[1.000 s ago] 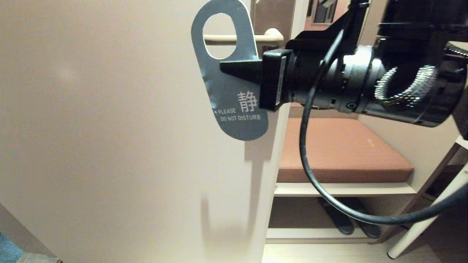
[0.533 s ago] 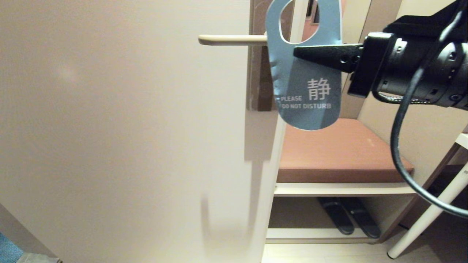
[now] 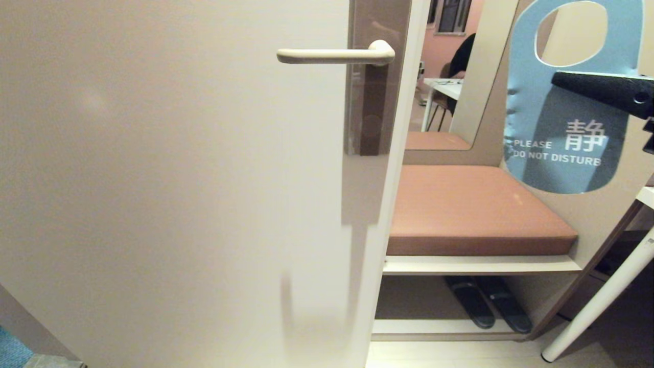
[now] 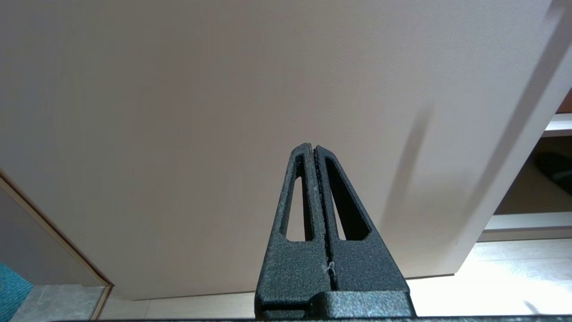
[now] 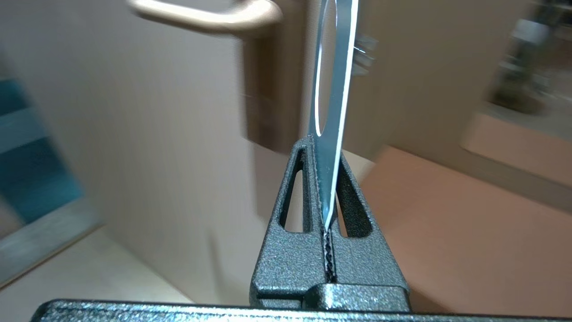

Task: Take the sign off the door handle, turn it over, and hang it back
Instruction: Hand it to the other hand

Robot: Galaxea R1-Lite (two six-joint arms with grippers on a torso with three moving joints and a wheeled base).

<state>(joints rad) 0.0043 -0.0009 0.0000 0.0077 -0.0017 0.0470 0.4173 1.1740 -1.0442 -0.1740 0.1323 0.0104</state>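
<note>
The sign (image 3: 557, 128) hangs in the air at the far right of the head view, blue-grey "PLEASE DO NOT DISTURB" face toward me, oval hole on top. My right gripper (image 3: 556, 78) comes in from the right and is shut on the sign's middle. The right wrist view shows the sign (image 5: 333, 89) edge-on, pinched between the black fingers (image 5: 297, 188). The cream door handle (image 3: 332, 55) is bare on its brown backplate (image 3: 375, 102), well left of the sign. My left gripper (image 4: 314, 147) is shut and empty, low before the door panel.
The beige door (image 3: 153, 179) fills the left half. Past its edge stands a bench with a brown cushion (image 3: 475, 209), dark slippers (image 3: 485, 301) on the shelf below. A white slanted table leg (image 3: 603, 296) crosses the lower right corner.
My right gripper has drawn the sign rightward off the handle and away from the door. The handle is now bare. The left arm has not moved.
</note>
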